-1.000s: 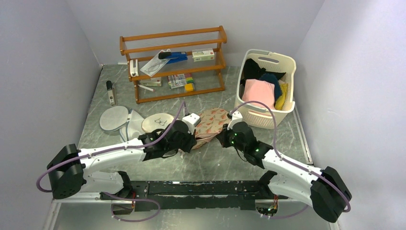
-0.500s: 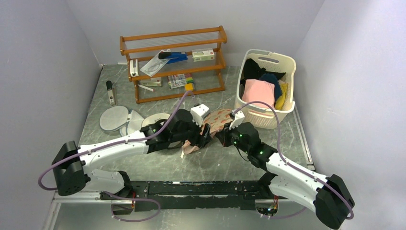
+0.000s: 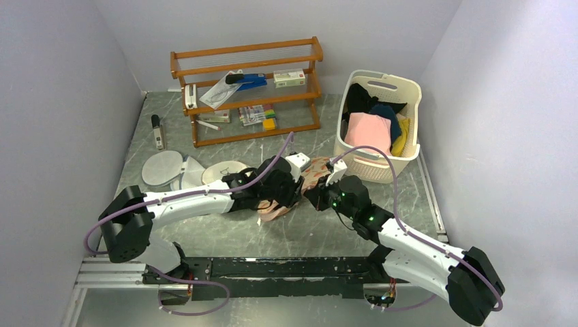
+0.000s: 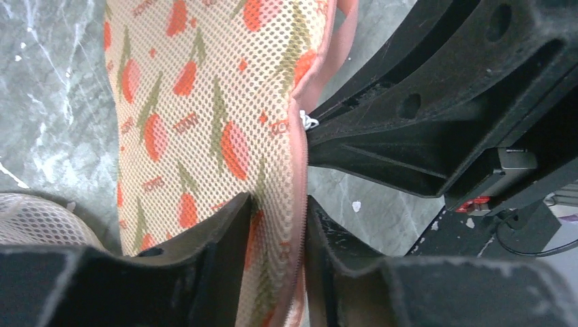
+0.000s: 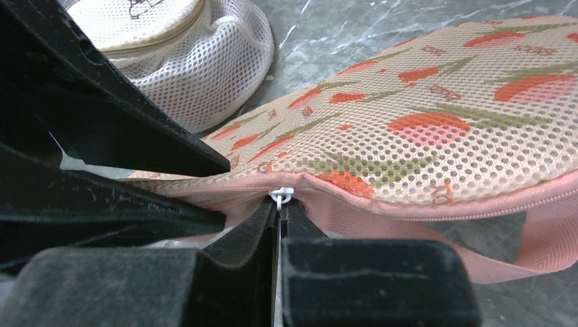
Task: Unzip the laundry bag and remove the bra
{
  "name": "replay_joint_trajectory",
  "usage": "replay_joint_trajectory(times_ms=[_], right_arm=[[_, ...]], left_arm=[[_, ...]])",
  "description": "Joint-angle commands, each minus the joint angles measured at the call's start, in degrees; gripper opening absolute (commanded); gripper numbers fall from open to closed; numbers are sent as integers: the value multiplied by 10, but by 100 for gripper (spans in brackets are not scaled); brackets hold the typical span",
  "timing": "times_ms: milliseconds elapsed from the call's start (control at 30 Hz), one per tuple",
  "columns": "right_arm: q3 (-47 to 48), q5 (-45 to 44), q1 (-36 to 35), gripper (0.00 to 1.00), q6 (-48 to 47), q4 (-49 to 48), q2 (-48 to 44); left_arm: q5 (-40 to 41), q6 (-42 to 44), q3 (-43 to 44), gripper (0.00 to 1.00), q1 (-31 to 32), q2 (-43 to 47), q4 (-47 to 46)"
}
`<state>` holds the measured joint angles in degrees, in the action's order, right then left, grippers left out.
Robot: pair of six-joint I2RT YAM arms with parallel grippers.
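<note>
- The laundry bag (image 3: 313,172) lies on the grey marble table (image 3: 307,235), just in front of the white basket (image 3: 361,167) and between the two arms. From above, the wrists cover most of it. Only a printed patch and a pink fold at its near end peek out.
- The left gripper (image 4: 276,228) is closing on the bag's edge. Mesh and pink trim lie between its two black fingers, and the zip teeth run down into that gap.
- The right gripper (image 5: 279,211) has its fingers pressed tight together on the small white zipper pull (image 5: 281,195), right at their tips on the trim.
- To the right of the pull, the zip line looks closed along the trim. To the left, the other gripper's black fingers block the view, so I cannot tell how far the zip is open.
- The inside of the bag is out of sight in every view.
- A pink strap (image 5: 538,245) trails from under the bag and is cut off at the frame edge.
- A round white mesh bag (image 5: 198,61) sits just beyond the bag's left end, partly hidden behind the black fingers.
</note>
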<state>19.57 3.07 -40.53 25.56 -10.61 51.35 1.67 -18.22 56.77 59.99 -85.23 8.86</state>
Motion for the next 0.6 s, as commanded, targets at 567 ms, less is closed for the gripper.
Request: replay_joint_trajectory(times_ms=[567], right_arm=[[38,-123,6,0,42,90,2]], left_arm=[[49,-14,-64,7,-2,77,9]])
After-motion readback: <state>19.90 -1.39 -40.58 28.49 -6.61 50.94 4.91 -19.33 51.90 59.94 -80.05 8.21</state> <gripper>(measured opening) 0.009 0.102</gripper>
